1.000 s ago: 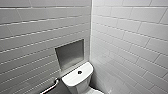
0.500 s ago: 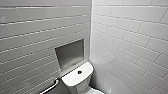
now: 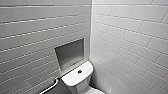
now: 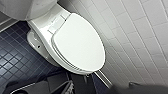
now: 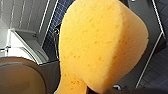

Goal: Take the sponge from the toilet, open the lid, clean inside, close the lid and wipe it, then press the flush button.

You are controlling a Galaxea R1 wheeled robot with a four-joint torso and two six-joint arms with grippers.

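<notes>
The orange sponge (image 5: 100, 45) looms close to the camera in the right wrist view, and my right gripper (image 5: 105, 90) is shut on its lower end. Beyond it lie the toilet's lid (image 5: 17, 77) and tank (image 5: 17, 46). The left wrist view looks down on the white toilet (image 4: 37, 35) with its oval lid (image 4: 77, 45) down flat. My left gripper is open and holds nothing. The head view has the tank top (image 3: 75, 78) with the dark round flush button (image 3: 79, 71) in its middle.
Grey tiled walls meet in a corner right behind the toilet, with a recessed niche (image 3: 69, 53) above the tank. A grab bar (image 3: 51, 87) runs along the left wall. Dark blue floor tiles (image 4: 12, 60) lie beside the bowl.
</notes>
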